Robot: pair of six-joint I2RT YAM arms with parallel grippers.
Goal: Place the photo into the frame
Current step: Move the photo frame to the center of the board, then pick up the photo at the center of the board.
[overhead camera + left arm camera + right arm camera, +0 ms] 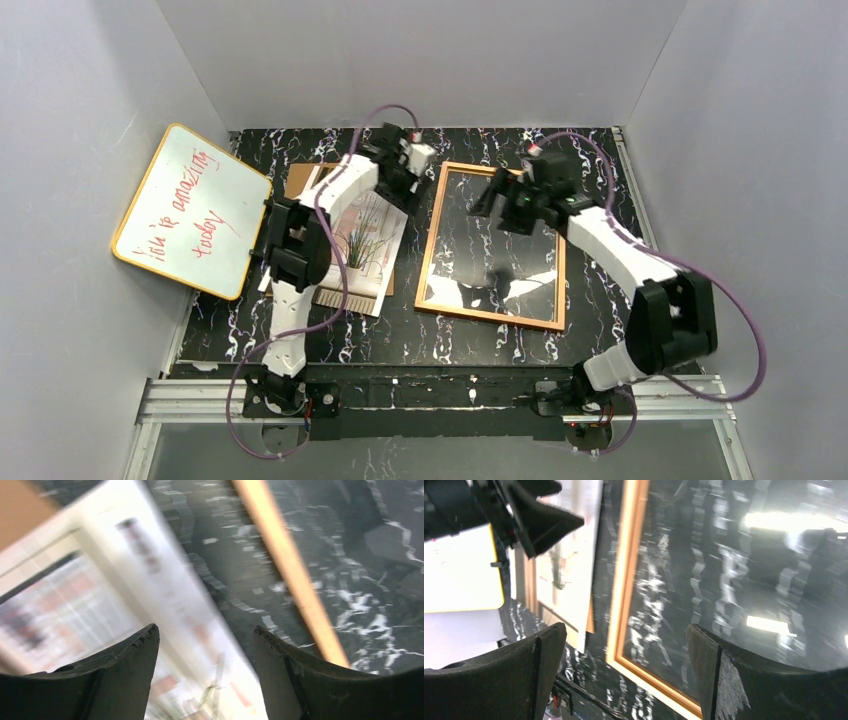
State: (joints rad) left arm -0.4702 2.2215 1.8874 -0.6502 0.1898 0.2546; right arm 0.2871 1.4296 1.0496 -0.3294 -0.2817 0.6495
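Jaws apart and empty, the left gripper (205, 637) hovers at the photo's (365, 250) edge, a pinch-and-lift seemingly next; the right gripper (624, 630) gapes wide over the frame (488, 316).

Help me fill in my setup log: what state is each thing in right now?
frame: lying flat, unfilled.
brown board: lying flat, left of the frame.
photo: face up on the brown board, outside the frame.
whiteboard: propped at a tilt, writing side up.
left pincer: open, empty, above the photo's edge.
right pincer: open, empty, above the frame.
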